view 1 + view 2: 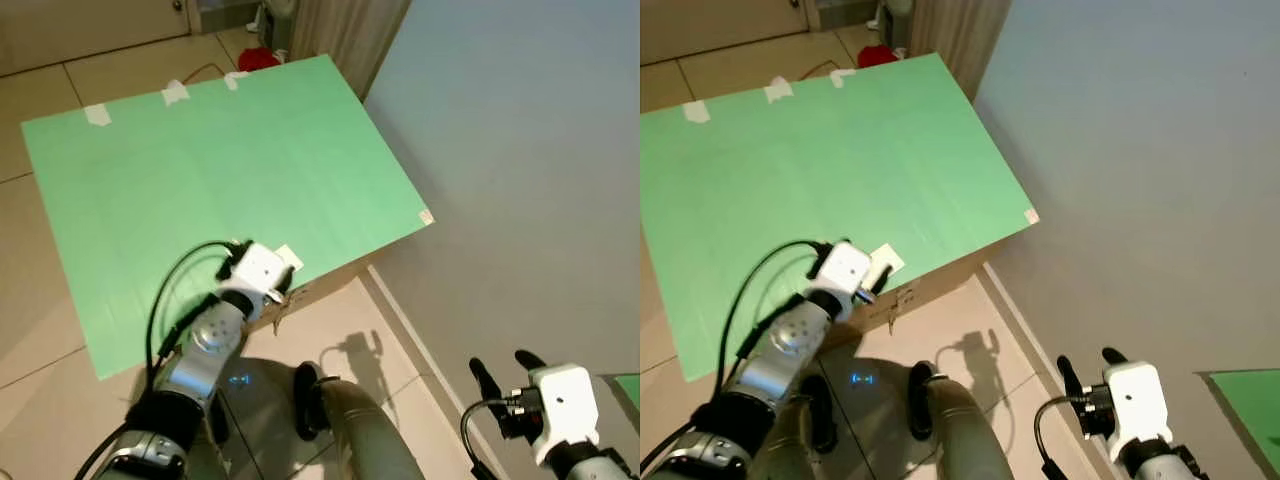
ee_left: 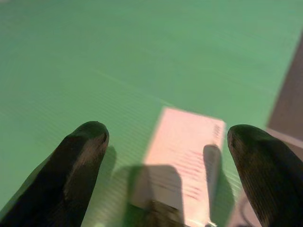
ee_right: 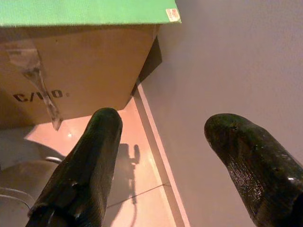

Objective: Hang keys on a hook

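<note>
Risk lies in the reach — left gripper hangs wide open over a pale card on the green board, what look like keys just showing by its near end, no hook visible, right gripper likewise spread — closing on paper.

Wall close beside green board.

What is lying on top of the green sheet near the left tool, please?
A small pale card lies flat on the green sheet near its front edge, between the open fingers of the left tool. Its near end is shadowed, and anything beneath it is covered.
</note>
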Robot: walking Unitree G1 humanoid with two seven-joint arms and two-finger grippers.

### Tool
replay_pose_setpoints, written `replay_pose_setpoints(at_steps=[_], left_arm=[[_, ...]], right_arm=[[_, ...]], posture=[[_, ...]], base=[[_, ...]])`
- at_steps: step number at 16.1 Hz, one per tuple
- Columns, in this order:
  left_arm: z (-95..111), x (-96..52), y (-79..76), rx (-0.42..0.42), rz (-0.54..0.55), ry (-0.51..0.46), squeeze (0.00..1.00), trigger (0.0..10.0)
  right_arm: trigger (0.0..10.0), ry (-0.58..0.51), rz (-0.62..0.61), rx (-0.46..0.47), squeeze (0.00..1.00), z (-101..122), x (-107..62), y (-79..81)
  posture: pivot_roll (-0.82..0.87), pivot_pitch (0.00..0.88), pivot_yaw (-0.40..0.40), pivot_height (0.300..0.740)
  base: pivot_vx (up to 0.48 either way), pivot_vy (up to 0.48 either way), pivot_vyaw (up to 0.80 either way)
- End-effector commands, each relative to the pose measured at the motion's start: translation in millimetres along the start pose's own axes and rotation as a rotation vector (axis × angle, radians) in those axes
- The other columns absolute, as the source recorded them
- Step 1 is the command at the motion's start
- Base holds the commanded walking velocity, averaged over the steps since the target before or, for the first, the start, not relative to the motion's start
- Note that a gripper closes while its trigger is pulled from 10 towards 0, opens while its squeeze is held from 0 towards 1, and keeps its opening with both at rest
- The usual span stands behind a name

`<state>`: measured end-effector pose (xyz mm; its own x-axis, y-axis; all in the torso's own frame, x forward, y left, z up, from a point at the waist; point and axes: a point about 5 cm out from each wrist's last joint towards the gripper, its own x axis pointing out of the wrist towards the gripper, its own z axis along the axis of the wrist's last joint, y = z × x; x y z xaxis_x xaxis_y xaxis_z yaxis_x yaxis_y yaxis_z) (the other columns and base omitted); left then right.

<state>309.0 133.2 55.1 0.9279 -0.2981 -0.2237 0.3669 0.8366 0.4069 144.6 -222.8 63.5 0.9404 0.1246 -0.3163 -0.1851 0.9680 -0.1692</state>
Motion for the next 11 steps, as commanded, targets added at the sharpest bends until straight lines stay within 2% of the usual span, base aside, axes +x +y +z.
replay_pose_setpoints(at_steps=[1, 4, 7, 8, 11], left_arm=[[-8, -1.4, -16.5, 0.009, -0.047, 0.026, 0.00, 10.0], [-14, -2.9, -19.4, 0.041, -0.022, 0.051, 0.00, 10.0], [-8, -10.3, -12.1, 0.108, 0.044, 0.001, 0.00, 10.0], [-2, -12.8, -9.1, 0.104, 0.070, -0.030, 0.00, 10.0], [-6, -24.7, -13.2, 0.069, 0.123, -0.013, 0.00, 10.0]], right_arm=[[10.0, 0.052, -0.020, 0.016, 0.00, -7, -8.8, -5.3], [10.0, 0.085, -0.035, 0.014, 0.00, -7, -18.9, -10.3], [10.0, 0.120, -0.027, 0.020, 0.00, -10, -22.8, -8.2], [10.0, 0.128, -0.019, 0.023, 0.00, -11, -22.1, -6.5], [10.0, 0.134, 0.000, 0.026, 0.00, -12, -16.8, -2.1]], posture=[[-0.34, 0.329, -0.260, 0.736], [-0.35, 0.351, -0.274, 0.736], [-0.33, 0.368, -0.276, 0.736], [-0.32, 0.371, -0.276, 0.736], [-0.30, 0.375, -0.278, 0.736]], base=[[0.000, 0.000, 0.00], [0.000, 0.000, 0.00], [0.000, 0.000, 0.00], [0.000, 0.000, 0.00], [0.000, 0.000, 0.00]])
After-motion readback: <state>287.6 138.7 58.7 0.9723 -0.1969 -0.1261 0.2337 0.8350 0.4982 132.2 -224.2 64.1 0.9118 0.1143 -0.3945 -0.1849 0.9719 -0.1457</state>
